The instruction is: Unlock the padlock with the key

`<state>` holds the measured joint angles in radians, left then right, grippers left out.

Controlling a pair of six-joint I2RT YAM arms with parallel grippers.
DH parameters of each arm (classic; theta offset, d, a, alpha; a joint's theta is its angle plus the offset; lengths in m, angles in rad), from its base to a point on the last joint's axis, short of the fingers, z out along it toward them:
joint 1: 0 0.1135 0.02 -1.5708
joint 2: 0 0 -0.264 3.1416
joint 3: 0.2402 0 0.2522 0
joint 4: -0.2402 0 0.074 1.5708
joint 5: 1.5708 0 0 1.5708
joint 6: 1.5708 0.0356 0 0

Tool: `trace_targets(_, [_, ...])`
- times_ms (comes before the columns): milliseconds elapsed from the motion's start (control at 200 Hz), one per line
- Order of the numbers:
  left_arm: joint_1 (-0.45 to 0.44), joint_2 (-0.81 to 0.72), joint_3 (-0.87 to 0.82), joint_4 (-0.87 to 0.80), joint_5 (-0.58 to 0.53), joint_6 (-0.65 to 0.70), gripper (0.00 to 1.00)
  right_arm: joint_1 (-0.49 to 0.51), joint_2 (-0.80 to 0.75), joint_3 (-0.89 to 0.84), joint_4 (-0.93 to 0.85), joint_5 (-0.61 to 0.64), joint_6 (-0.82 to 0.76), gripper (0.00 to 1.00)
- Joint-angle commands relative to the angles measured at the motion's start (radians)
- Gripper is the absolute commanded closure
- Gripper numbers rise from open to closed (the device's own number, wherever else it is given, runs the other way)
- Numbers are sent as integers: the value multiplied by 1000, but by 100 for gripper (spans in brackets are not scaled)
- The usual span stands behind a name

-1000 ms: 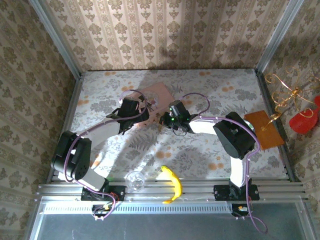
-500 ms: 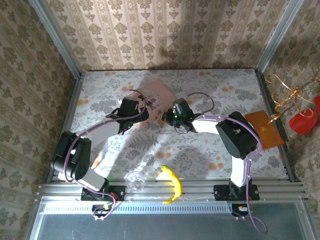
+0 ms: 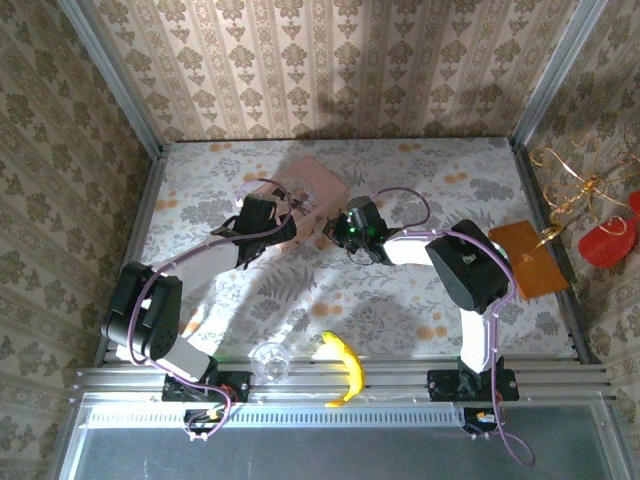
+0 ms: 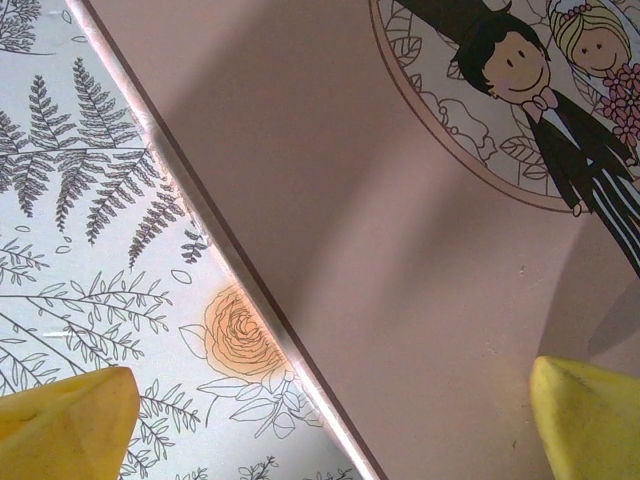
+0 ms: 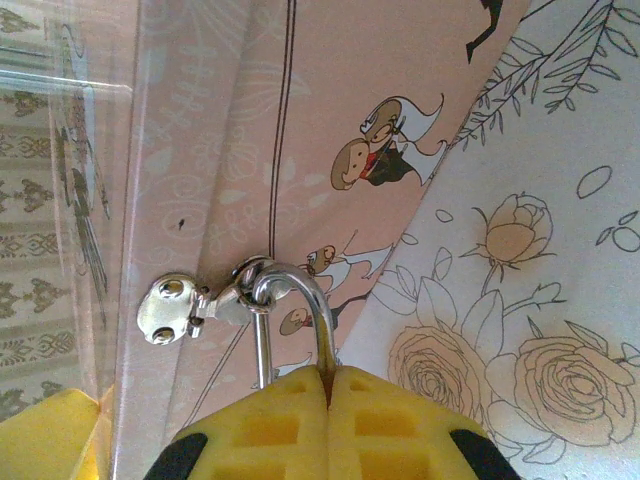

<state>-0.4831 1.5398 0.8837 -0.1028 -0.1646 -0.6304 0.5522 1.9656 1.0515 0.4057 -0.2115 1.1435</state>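
The pink tin (image 3: 315, 185) lies at the back middle of the table. In the right wrist view the padlock's silvery shackle (image 5: 300, 300) hangs through the tin's metal hasp (image 5: 175, 308). The padlock's brass body is hidden behind the yellow pads of my right gripper (image 5: 327, 375), which is shut. From above, the right gripper (image 3: 346, 228) sits at the tin's near right corner. My left gripper (image 4: 330, 425) is open, straddling the tin's long edge (image 4: 240, 280), one yellow fingertip (image 4: 70, 420) over the cloth and the other over the lid. The key is out of view.
A yellow banana (image 3: 345, 368) and a small clear glass (image 3: 270, 360) lie near the front rail. An orange-brown board (image 3: 527, 258) rests at the right edge. Gold wire and a red object (image 3: 605, 240) sit beyond the right wall. Flowered cloth (image 3: 400, 300) covers the table.
My right gripper has shifted slightly back with the padlock, and the pink tin has turned and moved a little with it. The left arm has barely moved.
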Motion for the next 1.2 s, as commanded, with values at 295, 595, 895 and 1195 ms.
trace_targets(295, [-56,47,130,-251,-302,167,0,-21,40,-1,133,81,62,100])
trace_targets(595, [-80,166,290,-274,-337,232,5,-20,39,-13,130,89,64,100])
trace_targets(895, [-70,231,286,-322,-298,230,19,-40,63,-8,155,100,79,100])
trace_targets(1195, [-40,227,208,-299,-242,210,42,-51,89,25,184,130,103,100])
